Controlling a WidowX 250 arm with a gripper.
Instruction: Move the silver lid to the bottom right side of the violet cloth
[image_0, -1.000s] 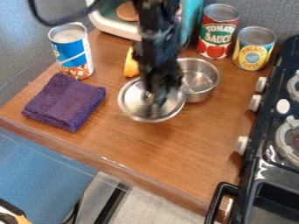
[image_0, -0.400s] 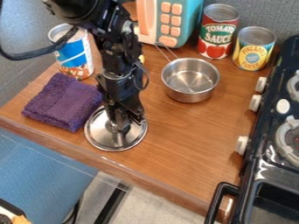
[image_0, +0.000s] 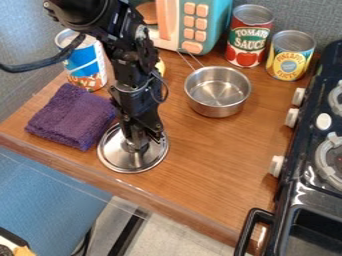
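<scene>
We see the black gripper (image_0: 138, 143) low over the silver lid (image_0: 120, 159), pointing down at its middle, where the knob is. We cannot tell whether it is open or closed on that knob. From there we follow the arm (image_0: 130, 62) back up: its lower part drops steeply, leaning a little so that its upper end lies further left, and its thick upper section comes in at the top left of our view. A black cable (image_0: 40, 66) bows out from it to the left edge.

The lid lies on the wooden counter (image_0: 200, 165), to the right of the lower right part of the violet cloth (image_0: 70, 117), near the front edge. It is just beside the cloth; whether the two touch, we cannot say. The cloth is folded into a thick pad.

Up and to the right of the lid we find a small metal pan (image_0: 217, 92), upright, its thin handle pointing to the upper left. A yellow thing (image_0: 160, 66) peeks out from behind the arm. Behind the cloth stands a blue and white can (image_0: 83, 62), partly hidden by the arm and cable. At the back we have a teal toy microwave (image_0: 217, 25) with orange buttons, then a red can (image_0: 244, 42) and a yellow can (image_0: 290, 55), both upright. Along the right runs the black stove (image_0: 300, 175) with its pale knobs.
</scene>
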